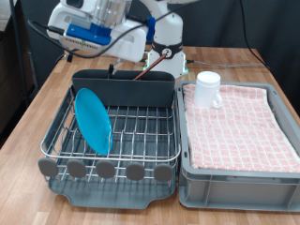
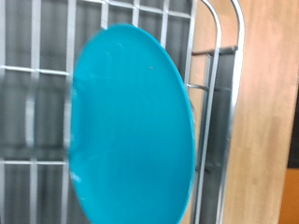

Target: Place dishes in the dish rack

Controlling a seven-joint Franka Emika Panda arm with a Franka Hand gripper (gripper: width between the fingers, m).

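The light-blue plate (image 1: 93, 120) stands on edge in the wire grid of the dish rack (image 1: 141, 141), on the exterior view's left side. It fills the wrist view (image 2: 131, 131), with rack wires (image 2: 210, 103) behind it. The white mug (image 1: 208, 89) sits on the pink checked cloth in the grey bin. A thin reddish-brown stick (image 1: 150, 62), possibly the spoon, leans at the caddy (image 1: 127, 89). My gripper's hand (image 1: 91, 34) hangs above the rack's far end, apart from the plate. Its fingers cannot be made out, and none show in the wrist view.
The grey bin (image 1: 234, 173) lined with pink checked cloth stands against the rack on the exterior view's right. Both rest on a wooden table (image 1: 37, 112). Cables and the arm's base (image 1: 167, 33) are behind the rack.
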